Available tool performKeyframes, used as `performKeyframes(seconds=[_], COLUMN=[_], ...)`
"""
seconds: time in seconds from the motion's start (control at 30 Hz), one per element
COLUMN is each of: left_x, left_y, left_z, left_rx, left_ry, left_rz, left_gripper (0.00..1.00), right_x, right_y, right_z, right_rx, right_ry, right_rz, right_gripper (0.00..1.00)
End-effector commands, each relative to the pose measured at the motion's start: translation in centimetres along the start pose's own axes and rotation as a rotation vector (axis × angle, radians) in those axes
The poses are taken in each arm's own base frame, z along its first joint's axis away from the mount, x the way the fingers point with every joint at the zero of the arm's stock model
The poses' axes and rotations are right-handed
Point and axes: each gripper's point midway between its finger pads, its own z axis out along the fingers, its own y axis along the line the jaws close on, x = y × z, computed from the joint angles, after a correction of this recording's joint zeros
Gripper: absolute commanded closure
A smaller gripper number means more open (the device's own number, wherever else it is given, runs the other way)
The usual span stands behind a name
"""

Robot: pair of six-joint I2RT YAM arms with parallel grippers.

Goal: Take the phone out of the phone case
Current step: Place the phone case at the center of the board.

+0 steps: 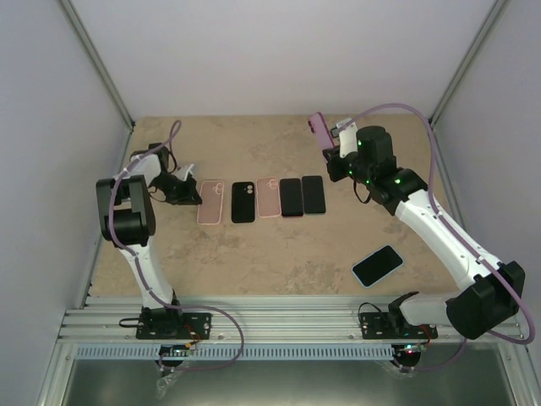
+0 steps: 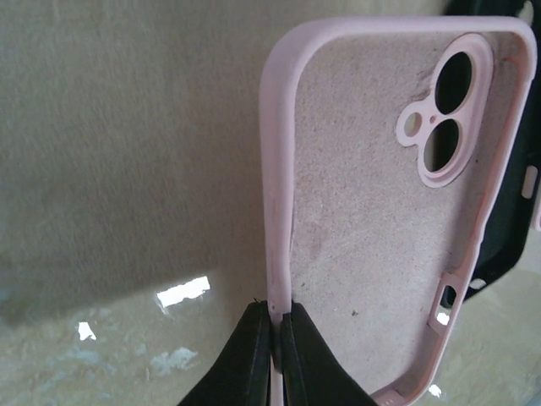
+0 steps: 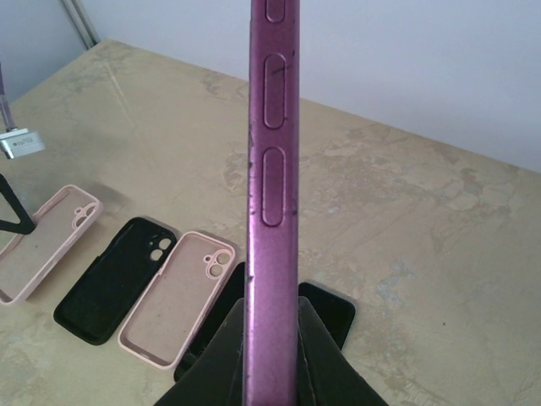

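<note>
The beige stone-patterned table is the work surface. The right arm reaches over it, just right of centre, and the left arm reaches to the left end of a row of items lying flat across the middle. The magenta phone case is raised clear of the table, upright and edge-on to the right wrist camera, with its side buttons showing. Whether a phone sits inside it cannot be told. The right gripper is clamped on the lower end of this case, one finger on each broad face. The row reads from the left: an empty pink case, a black case, a second pink case, and two dark phones side by side. A lone phone with a pale edge lies apart, near the right arm. The left gripper is closed, pinching the rim of the leftmost pink case.
</note>
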Motion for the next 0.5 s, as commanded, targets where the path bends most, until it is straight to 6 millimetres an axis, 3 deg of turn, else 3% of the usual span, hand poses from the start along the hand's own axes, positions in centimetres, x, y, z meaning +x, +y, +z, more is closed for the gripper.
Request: performKeyframes(seconds=[0.0,0.47], left_x=[-1.5,-2.7], left_y=[0.7,0.4], left_z=[0.4,3.1], left_rx=[-0.02,-0.05], left_ry=[-0.032,-0.04], left_rz=[-0.021,-0.082], left_gripper=[1.0,1.0], right_x=[-2.0,-1.6], right_y=[0.1,0.0], right_z=[-0.5,-0.3], right_rx=[-0.014,-0.013], right_ry=[-0.079,-0.069], right_rz=[0.01,0.009], right_gripper=[0.99,1.0])
